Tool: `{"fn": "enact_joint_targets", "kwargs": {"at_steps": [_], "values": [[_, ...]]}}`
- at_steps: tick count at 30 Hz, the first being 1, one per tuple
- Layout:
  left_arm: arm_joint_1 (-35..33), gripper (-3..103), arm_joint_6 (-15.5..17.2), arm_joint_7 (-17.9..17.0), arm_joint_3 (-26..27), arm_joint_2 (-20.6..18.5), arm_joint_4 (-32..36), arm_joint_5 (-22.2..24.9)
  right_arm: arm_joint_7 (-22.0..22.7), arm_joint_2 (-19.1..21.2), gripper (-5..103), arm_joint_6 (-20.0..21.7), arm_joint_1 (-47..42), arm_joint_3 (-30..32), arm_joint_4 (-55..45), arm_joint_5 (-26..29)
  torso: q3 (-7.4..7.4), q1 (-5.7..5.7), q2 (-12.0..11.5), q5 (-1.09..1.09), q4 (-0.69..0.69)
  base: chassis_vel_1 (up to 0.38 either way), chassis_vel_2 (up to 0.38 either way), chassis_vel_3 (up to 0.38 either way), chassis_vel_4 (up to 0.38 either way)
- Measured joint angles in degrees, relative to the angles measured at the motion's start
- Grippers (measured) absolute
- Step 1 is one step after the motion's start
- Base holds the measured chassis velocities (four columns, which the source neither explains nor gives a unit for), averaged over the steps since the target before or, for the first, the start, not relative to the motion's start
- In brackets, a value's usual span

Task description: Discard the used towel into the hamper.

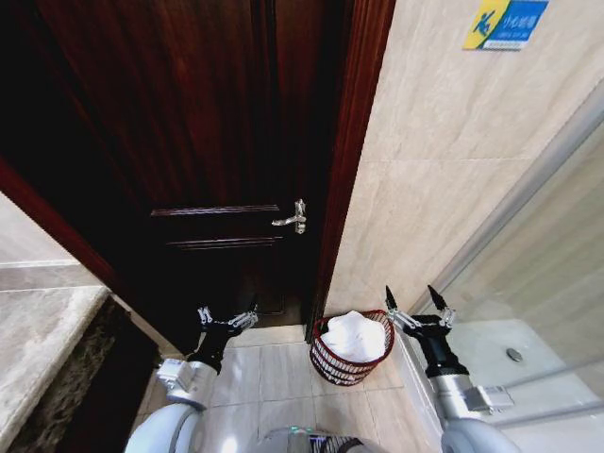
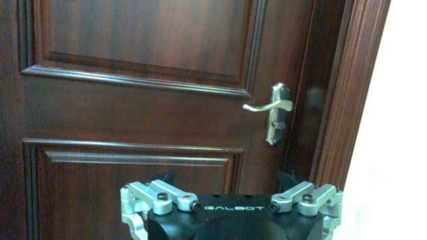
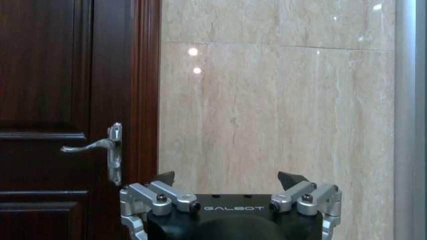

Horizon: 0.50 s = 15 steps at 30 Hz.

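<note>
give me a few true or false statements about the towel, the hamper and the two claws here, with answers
1. A white towel lies inside the hamper. True.
2. The hamper stands on the floor beside the door frame. True.
3. The right claw is shut on the towel. False: it is open and holds nothing, raised to the hamper's right.
4. The left claw reaches into the hamper. False: it is open in front of the dark wooden door, left of the hamper.
5. The door handle is silver. True.
</note>
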<state>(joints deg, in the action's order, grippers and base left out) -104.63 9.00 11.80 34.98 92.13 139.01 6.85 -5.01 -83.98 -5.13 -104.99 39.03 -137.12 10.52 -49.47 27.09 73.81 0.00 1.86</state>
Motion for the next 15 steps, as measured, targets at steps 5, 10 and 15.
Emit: {"fn": "enact_joint_targets", "kwargs": {"at_steps": [5, 10, 15], "values": [[0.0, 100, 0.0, 0.0, 0.0, 0.0, 0.0, 0.0, 0.0, 0.0, 100, 0.0, 0.0, 0.0, 0.0, 0.0, 0.0, 0.0, 0.0, 0.0, 0.0, 0.0, 0.0, 0.0, 0.0], [0.0, 100, 0.0, 0.0, 0.0, 0.0, 0.0, 0.0, 0.0, 0.0, 100, 0.0, 0.0, -0.1, 0.1, 0.0, 0.0, 0.0, 0.0, 0.0, 0.0, 0.0, 0.0, 0.0, 0.0], [0.0, 100, 0.0, 0.0, 0.0, 0.0, 0.0, 0.0, 0.0, 0.0, 100, 0.0, 0.1, -0.1, 0.2, 0.0, 0.0, 0.0, 0.0, 0.0, 0.0, 0.0, 0.0, 0.0, 0.0]]}}
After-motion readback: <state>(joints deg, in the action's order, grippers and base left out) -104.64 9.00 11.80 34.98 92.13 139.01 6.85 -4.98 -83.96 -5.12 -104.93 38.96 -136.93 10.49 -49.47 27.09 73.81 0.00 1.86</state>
